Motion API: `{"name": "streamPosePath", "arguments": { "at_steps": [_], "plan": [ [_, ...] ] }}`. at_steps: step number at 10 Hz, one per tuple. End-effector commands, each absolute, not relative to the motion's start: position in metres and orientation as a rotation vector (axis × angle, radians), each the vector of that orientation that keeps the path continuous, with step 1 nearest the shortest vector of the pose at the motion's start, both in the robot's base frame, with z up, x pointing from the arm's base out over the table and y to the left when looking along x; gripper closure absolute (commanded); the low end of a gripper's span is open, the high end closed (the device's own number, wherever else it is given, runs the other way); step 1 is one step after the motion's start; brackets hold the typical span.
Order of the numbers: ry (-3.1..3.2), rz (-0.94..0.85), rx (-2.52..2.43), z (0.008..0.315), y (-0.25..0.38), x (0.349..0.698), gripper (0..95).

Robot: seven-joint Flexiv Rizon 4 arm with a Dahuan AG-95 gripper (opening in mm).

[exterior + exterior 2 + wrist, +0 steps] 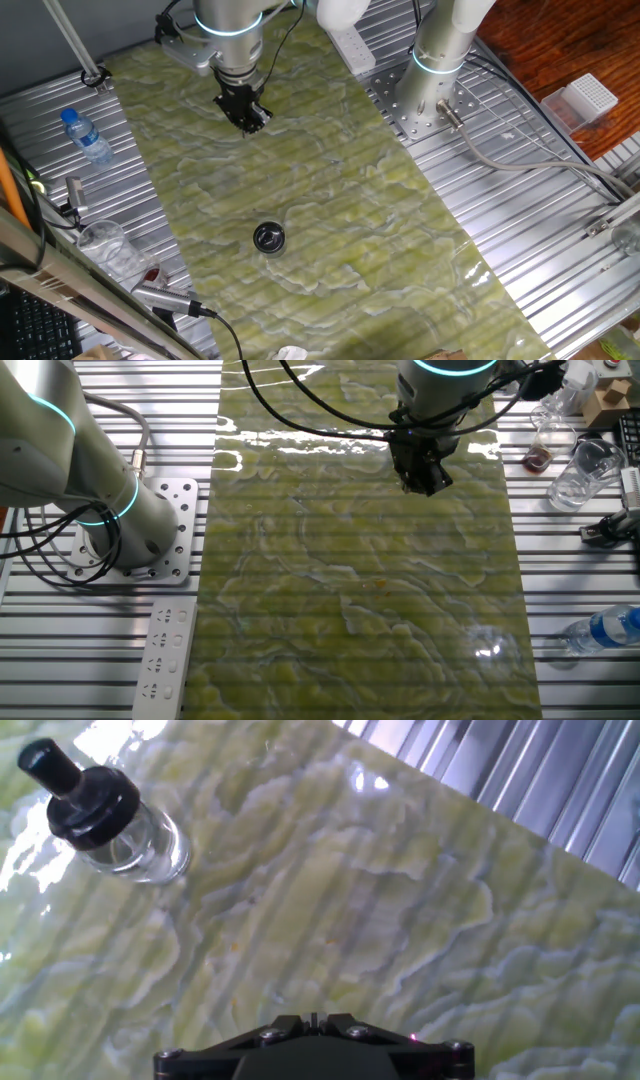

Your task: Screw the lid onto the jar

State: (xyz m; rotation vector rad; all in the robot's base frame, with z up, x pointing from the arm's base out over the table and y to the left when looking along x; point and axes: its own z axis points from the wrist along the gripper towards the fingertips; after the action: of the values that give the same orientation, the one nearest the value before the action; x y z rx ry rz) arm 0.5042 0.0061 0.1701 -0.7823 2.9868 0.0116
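The jar (pixel 268 238) stands on the green marbled mat (pixel 330 200), low and left of centre, with the black lid (pixel 267 236) on top of it. In the hand view the clear glass jar (pixel 150 850) is at the top left, and the glossy black lid (pixel 92 805), which has a small knob, sits on its mouth. My gripper (pixel 246 118) hangs over the far end of the mat, well away from the jar. Its fingertips (pixel 312 1020) meet with nothing between them. In the other fixed view the gripper (pixel 426 482) shows but the jar is hidden.
A plastic bottle with a blue cap (pixel 88 137) and a thin clear cup (pixel 105 240) lie on the ribbed metal table left of the mat. A second arm's base (pixel 435 70) stands at the back right. A white power strip (pixel 165 650) lies beside the mat.
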Motion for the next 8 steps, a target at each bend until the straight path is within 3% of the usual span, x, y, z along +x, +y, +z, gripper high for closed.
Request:
{"name": "streamPosePath", "arguments": {
  "at_steps": [1,8],
  "plan": [
    [2.985,0.012,-0.786,0.1749,0.0093,0.5062,95.0],
    [2.831,0.003,-0.955,0.1826,0.0181,0.5103,95.0]
  ]
}}
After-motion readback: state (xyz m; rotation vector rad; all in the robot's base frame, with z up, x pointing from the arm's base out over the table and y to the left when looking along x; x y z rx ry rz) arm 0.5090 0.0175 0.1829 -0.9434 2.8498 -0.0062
